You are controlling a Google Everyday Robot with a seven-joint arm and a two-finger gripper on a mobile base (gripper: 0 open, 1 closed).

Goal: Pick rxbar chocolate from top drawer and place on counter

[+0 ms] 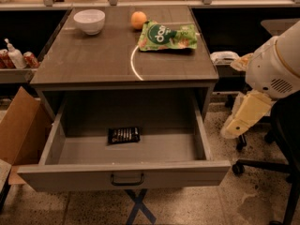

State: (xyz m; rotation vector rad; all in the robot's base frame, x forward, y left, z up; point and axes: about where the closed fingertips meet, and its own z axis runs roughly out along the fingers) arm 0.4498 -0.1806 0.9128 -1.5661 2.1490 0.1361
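Gripper (233, 128) sits at the far right of the camera view, on the cream end of the arm (274, 67). It points down and left, outside the right wall of the top drawer (70, 176), near it but not touching, and higher than the counter (89, 60). Wide or narrow: wide.

Rxbar chocolate (123, 135) lies flat on the drawer floor, left of centre, long side running left to right, clear of all walls and well apart from the gripper. The drawer is pulled out, with a dark bail handle (127, 179) at the middle of its front panel.

On the counter a pale curved line (133, 64) runs from the near edge up toward the green snack bag (167, 36) at back right. An orange (138, 19) sits just beside the bag's left corner, and a white bowl (89, 21) stands upright at back left.

A cardboard box (18, 125) leans at the drawer's left. Bottles and cans (15, 57) stand on a left shelf. A dark chair base (265, 165) is under the arm, and a blue tape X (138, 209) is on the floor below the drawer.
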